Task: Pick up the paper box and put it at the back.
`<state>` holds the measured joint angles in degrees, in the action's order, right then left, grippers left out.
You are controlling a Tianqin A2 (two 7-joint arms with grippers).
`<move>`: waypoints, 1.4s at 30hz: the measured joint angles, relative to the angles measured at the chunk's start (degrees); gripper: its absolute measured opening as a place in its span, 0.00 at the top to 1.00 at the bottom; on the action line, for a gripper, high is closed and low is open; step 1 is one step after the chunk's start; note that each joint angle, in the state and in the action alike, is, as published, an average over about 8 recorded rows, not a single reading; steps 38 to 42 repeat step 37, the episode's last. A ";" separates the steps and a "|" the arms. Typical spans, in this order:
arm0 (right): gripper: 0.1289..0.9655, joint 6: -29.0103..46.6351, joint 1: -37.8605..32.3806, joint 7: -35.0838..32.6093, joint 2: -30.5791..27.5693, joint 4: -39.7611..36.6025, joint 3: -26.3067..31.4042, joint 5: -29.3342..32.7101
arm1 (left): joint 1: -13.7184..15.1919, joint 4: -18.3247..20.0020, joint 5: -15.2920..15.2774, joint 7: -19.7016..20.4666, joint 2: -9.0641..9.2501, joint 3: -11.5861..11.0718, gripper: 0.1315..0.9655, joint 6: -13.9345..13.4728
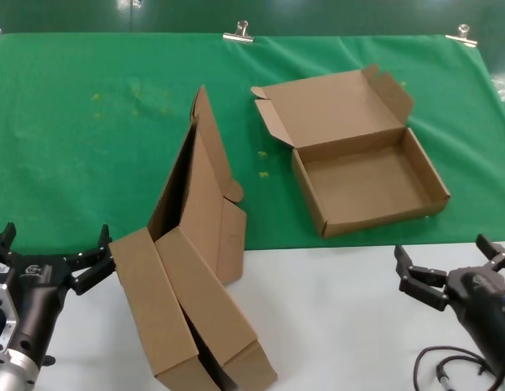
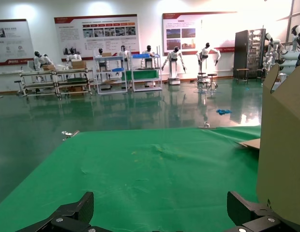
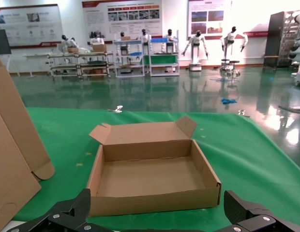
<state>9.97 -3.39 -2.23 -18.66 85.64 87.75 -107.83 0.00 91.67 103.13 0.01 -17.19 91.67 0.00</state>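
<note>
Nearest the robot, both grippers hang low over the white counter [image 1: 342, 309] at its front edge. The left gripper [image 1: 53, 254] sits at about 8 o'clock in the head view with its fingers [image 1: 91, 269] spread wide on nothing; just beside it stand two boxes [image 1: 191, 269] leaning together on end, their nearest wall almost against the left fingers. The right gripper [image 1: 448, 273] is at about 4 o'clock, fingers likewise wide and empty, aimed at the box.

Further out, at roughly 2 o'clock, the box [image 1: 362, 171] lies open on the green cloth [image 1: 81, 147], its front wall close to the cloth's near edge and its lid [image 1: 330, 106] folded flat behind it (small flaps stick up at the lid's corners). In the right wrist view it sits square ahead, between the fingertips' lines [image 3: 155, 179].

It looks like thin corrugated card: light, empty, fairly stiff along the walls but easy to crush or buckle, and the hinged lid will likely flop when lifted. A wall is probably the best hold, pinched over its rim near the middle of the front or right side, with gentle force. The matte card should not slip much.

Beyond it, the cloth runs to the binder clips [image 1: 239, 32] at 12 o'clock.
</note>
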 joint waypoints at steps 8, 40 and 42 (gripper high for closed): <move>0.00 -5.72 1.95 1.28 0.85 3.48 2.26 2.69 | 0.00 0.00 0.00 0.00 0.00 0.00 0.00 0.00; 0.00 -8.14 2.77 1.83 1.20 4.92 3.20 3.84 | 0.00 0.00 0.00 0.00 0.00 0.00 0.00 0.00; 0.00 -8.14 2.77 1.83 1.20 4.92 3.20 3.84 | 0.00 0.00 0.00 0.00 0.00 0.00 0.00 0.00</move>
